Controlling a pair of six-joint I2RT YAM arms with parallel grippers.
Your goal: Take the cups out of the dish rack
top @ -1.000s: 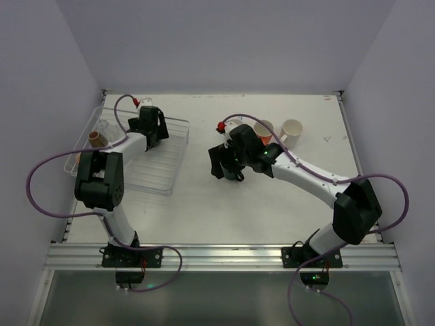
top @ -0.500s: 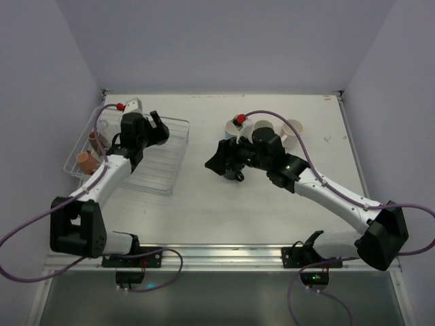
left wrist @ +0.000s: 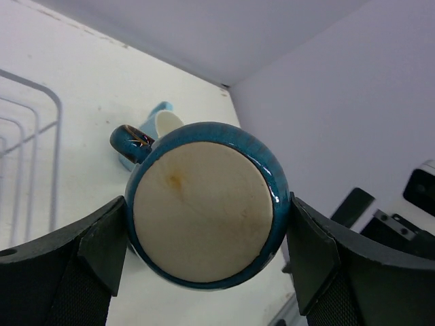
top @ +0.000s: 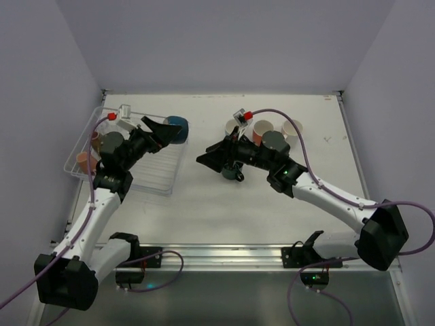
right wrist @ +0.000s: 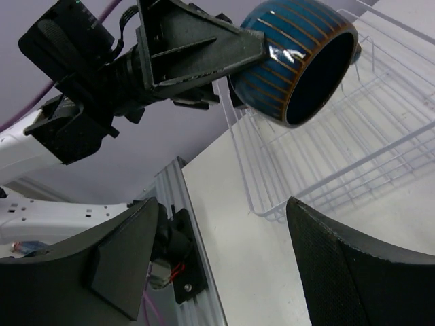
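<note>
My left gripper [top: 161, 129] is shut on a dark teal cup [top: 177, 127] and holds it on its side in the air over the right rim of the dish rack [top: 158, 182]. The left wrist view shows the cup's tan base [left wrist: 204, 210] between the fingers. My right gripper [top: 208, 157] is open and empty, just right of the rack and facing the held cup [right wrist: 299, 61]. A pink cup [top: 85, 161] and a brown cup [top: 95, 138] stand at the rack's left end. Light blue [top: 234, 125], orange [top: 262, 130] and white [top: 293, 129] cups stand on the table.
Another dark cup [top: 231, 171] stands on the table under my right arm. The rack's wire rim [right wrist: 353, 136] fills the right of the right wrist view. The table's metal front rail [top: 217, 255] runs along the near edge.
My left gripper has risen out of the rack with the dark teal cup and swung right. My right arm has reached left, its open gripper turning toward the cup.
</note>
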